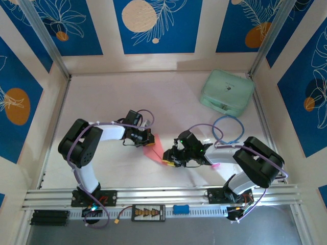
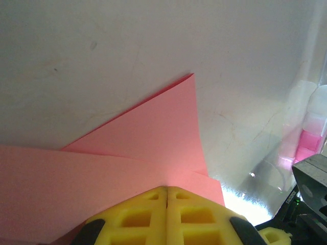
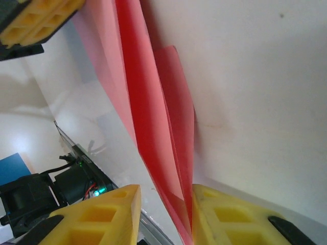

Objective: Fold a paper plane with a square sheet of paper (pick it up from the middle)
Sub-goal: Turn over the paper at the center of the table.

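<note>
Here, left end effector (image 2: pixel 167 191) tight on pink paper (image 2: pixel 153 127), right end effector (image 3: pixel 166 193) ajar around it, case (image 1: pixel 227 93) label illegible.

The pale worktop (image 1: pixel 102 102) carried a mint-green case (image 1: pixel 227 92) at its far right corner, with a blue cable loop (image 1: pixel 229 117) lying just in front of it. Folded pink paper (image 1: pixel 155 145) touched the middle, and a small pink stick (image 1: pixel 215 165) lay near the right.
</note>
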You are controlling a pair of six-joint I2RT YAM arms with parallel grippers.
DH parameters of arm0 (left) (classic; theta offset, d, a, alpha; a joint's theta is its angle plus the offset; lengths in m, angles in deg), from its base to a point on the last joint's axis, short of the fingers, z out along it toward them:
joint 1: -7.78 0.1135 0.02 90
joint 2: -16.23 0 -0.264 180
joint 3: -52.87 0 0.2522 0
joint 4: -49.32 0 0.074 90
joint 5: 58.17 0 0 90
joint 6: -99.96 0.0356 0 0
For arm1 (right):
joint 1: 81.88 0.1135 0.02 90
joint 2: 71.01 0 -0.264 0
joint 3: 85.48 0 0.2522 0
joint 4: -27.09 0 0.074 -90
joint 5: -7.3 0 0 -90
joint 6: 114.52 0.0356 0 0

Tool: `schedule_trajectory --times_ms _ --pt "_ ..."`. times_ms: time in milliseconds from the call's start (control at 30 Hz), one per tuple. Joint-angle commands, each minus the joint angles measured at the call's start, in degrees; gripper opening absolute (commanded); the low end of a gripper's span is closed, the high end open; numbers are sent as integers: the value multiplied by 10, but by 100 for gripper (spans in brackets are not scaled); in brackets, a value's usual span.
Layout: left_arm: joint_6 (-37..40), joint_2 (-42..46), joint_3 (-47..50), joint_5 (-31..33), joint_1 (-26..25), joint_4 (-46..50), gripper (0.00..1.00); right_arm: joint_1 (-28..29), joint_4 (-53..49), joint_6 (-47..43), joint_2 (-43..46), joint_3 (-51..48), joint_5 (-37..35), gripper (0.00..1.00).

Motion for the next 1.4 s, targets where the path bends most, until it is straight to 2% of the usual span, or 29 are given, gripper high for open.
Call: schedule_trajectory --times_ms 0,333,467,567,733,800,900,1100,1200,1367 --pt "14 -8 9 34 10 40 0 -4 21 -10 -9 8 17 31" --pt "6 6 3 26 10 42 0 -6 40 -20 -18 -3 20 17" --pt "3 25 -6 26 10 49 5 -6 48 -23 -13 -11 21 12" --pt "3 46 -16 34 10 66 13 -7 46 -31 -3 -13 19 12" --pt "3 103 -30 67 11 103 39 -9 12 -66 36 -11 11 10" --pt "6 130 -35 88 10 123 46 -10 -24 -88 60 -2 1 9" --pt "13 171 -45 121 10 156 51 -12 -110 -133 101 22 -23 9" --pt "20 239 -57 185 13 194 56 -11 -292 -252 171 107 -93 9" --pt "20 263 -58 208 15 202 56 -7 -392 -313 182 164 -150 9" --pt "18 303 -53 255 20 212 59 22 -534 -376 176 260 -305 9"
